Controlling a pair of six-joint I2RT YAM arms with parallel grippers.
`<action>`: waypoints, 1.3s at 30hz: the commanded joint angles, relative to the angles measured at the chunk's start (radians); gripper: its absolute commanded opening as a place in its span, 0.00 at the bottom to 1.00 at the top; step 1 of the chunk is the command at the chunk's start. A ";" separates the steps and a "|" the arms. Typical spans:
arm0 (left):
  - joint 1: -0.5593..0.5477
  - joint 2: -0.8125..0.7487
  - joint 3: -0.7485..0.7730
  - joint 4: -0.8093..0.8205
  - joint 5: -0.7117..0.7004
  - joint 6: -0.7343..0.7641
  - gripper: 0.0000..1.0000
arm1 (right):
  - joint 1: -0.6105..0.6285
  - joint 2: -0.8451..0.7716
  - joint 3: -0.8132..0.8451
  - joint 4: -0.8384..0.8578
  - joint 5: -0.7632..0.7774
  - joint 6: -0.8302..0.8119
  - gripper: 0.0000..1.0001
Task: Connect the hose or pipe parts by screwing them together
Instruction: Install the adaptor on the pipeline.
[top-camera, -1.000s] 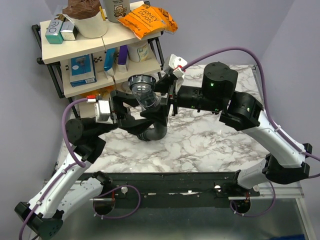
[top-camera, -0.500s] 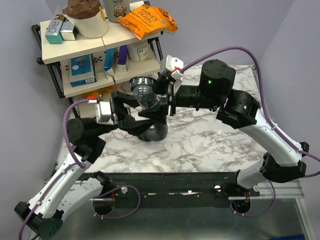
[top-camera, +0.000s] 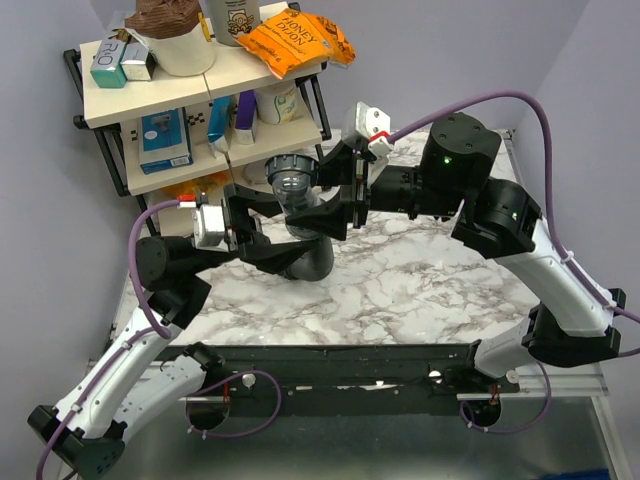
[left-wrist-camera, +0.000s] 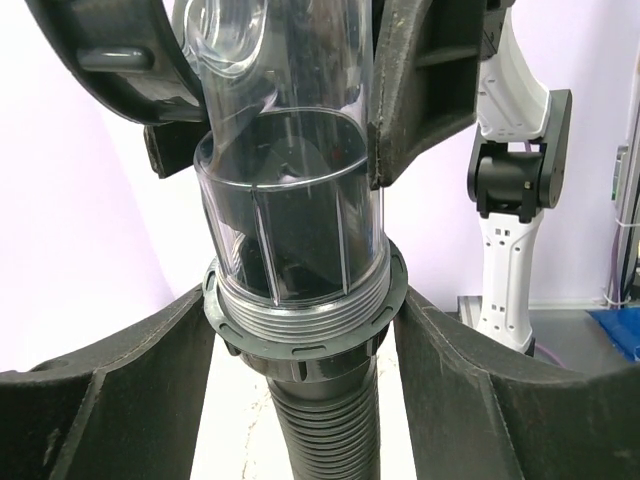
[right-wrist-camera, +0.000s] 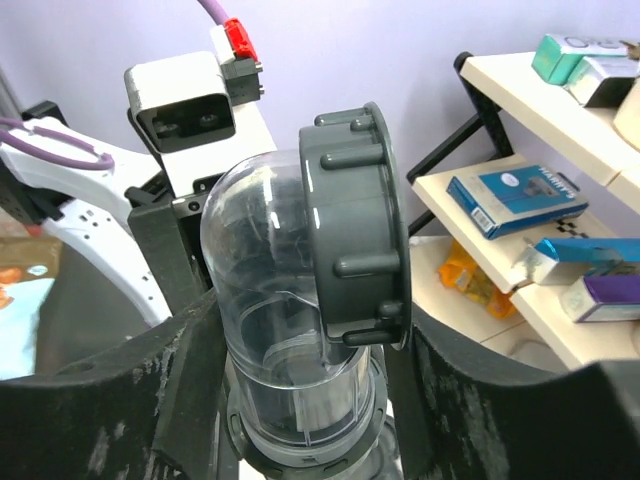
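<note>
So the left pincer (left-wrist-camera: 305, 300) is pinching the grey ring nut (left-wrist-camera: 300, 322) atop the ribbed hose (left-wrist-camera: 325, 440). The right pincer (right-wrist-camera: 305, 320) hugs the clear elbow (right-wrist-camera: 260, 260) just above, can't tell if it's actually gripping. Whole thing's up off the tabletop (top-camera: 420, 290), shelf rack (top-camera: 150, 100) close behind.

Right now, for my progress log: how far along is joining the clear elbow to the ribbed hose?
Done: the clear elbow sits in the grey collar atop the ribbed hose. In hand: the left gripper clamps that collar; the right gripper straddles the elbow. Left: threads show above the collar, so tightening likely remains.
</note>
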 joint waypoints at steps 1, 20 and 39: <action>-0.002 -0.012 0.000 0.005 0.005 0.019 0.00 | -0.004 -0.008 0.006 -0.015 -0.010 0.006 0.55; -0.002 -0.016 0.077 -0.132 -0.287 0.229 0.00 | 0.049 -0.152 -0.352 0.198 0.672 0.076 0.01; 0.008 -0.079 0.003 -0.170 -0.143 0.161 0.99 | 0.058 -0.270 -0.439 0.468 0.587 0.155 0.00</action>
